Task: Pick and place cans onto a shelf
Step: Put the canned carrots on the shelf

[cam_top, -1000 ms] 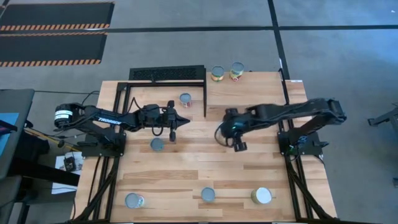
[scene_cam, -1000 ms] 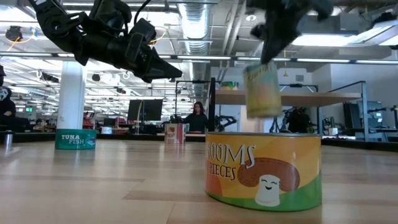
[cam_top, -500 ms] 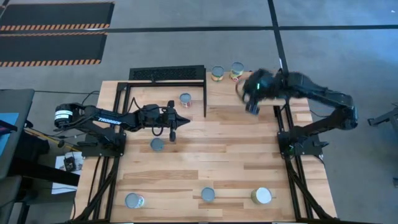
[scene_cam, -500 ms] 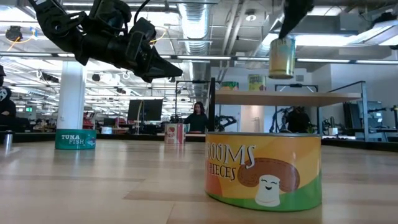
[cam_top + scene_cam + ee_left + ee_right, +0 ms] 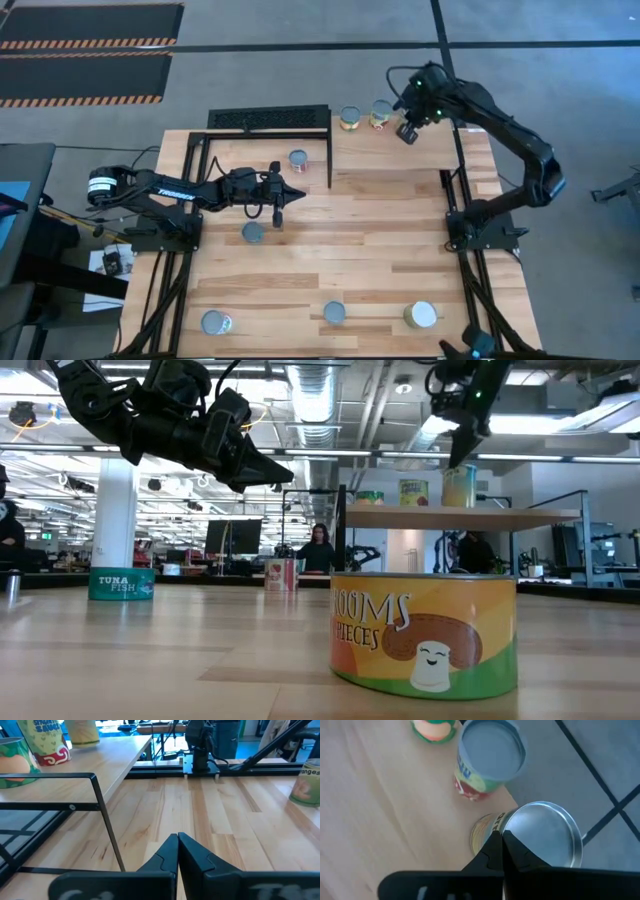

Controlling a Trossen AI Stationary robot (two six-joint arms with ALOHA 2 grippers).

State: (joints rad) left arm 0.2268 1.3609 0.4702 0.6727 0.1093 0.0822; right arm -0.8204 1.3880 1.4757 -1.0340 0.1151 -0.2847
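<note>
Now moved to shelf (image 5: pixel 420 150) far edge: right gripper (image 5: pixel 408 131), closed, above yellow can (image 5: pixel 459 486); grasp unclear.

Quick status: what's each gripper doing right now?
Left gripper: shut, empty, above the table.
Right gripper: shut on the rim of a can at the shelf edge.

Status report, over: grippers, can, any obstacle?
Left gripper shut, hovering mid-table. Right gripper shut on can rim, at the shelf. Two other cans beside it, not blocking.
</note>
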